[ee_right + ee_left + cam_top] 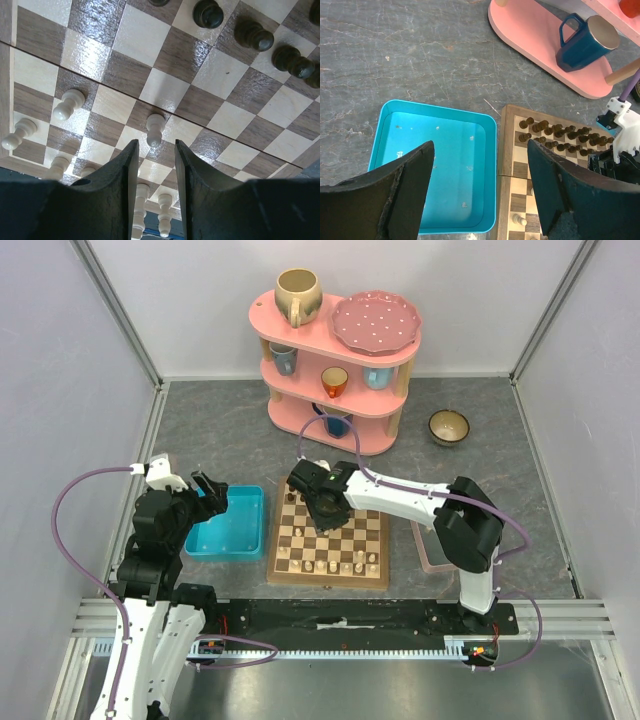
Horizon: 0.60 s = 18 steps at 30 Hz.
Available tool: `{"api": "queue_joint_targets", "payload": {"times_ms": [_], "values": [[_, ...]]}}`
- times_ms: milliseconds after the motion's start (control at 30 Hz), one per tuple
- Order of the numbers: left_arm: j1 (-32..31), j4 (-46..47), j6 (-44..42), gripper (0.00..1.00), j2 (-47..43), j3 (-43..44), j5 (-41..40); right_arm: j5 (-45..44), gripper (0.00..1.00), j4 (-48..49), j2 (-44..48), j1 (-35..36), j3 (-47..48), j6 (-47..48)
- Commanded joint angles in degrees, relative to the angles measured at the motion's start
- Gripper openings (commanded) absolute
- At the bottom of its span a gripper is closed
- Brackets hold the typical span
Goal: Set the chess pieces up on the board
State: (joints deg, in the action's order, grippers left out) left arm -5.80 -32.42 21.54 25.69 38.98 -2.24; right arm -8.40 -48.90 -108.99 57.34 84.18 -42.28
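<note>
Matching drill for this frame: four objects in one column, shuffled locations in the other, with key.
1. turquoise plastic tray
2. navy blue mug
3. pink dotted round plate
4. small tan round bowl

A. top shelf of the pink rack
B. grey tabletop, right of the rack
C. left of the wooden chessboard
D. bottom shelf of the rack

Pairs: 1-C, 2-D, 3-A, 4-B

Lab enclosure, grey walls point(60, 360), aluminium rail point(570, 625)
</note>
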Motion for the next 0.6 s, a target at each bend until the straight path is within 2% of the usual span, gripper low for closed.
{"api": "queue_joint_targets", "payload": {"times_ms": [0, 567], "values": [[0.27, 2.63, -0.27, 0.82, -0.20, -0.40, 1.10, 0.40, 0.42, 2.32, -0.17, -1.18, 0.99, 0.71], [0.27, 2.63, -0.27, 0.82, -0.29, -0.40, 1.01, 4.36, 0.36, 4.52, -0.78, -2.23, -0.51, 1.50]]}}
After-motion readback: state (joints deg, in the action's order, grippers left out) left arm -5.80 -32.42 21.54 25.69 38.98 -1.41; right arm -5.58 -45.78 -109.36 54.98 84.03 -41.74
